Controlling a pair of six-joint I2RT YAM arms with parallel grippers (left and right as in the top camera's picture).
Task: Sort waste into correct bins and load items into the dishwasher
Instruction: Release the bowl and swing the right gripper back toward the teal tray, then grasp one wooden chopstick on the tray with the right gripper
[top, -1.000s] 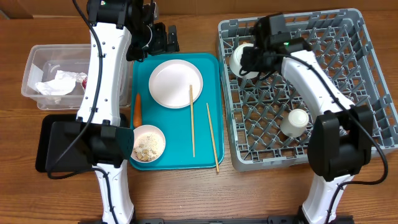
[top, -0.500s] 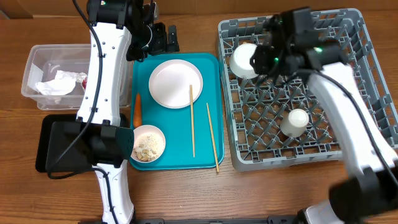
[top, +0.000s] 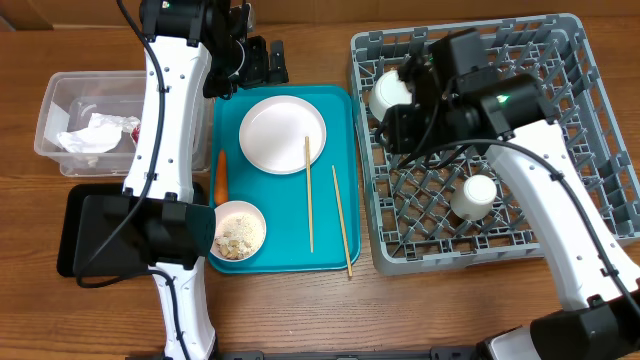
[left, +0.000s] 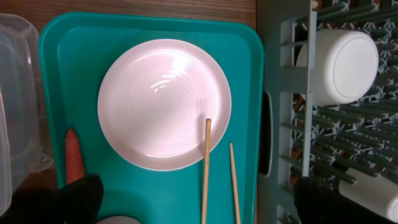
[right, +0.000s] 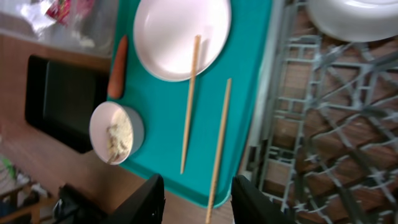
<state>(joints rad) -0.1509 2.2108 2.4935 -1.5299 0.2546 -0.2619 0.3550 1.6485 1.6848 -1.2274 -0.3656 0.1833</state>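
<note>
The two chopsticks (right: 189, 106) lie lengthwise on the teal tray (right: 165, 124), straight ahead of the right claw (right: 199, 202), whose fingers are spread apart and hold nothing. One stick's far tip rests on the plate (right: 174, 31). The other lies near the tray's edge, just beside the rack (left: 287, 124) wall, with a bare strip of tray between them. The bowl of rice scraps (right: 118, 132) and carrot (right: 118, 65) sit to the claw's other side. The left claw (left: 199, 208) hangs above the plate, fingers wide apart, empty.

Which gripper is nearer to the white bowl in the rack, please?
Right. The right gripper hovers over the rack beside the bowl; the left gripper hangs by the teal tray's far edge.
</note>
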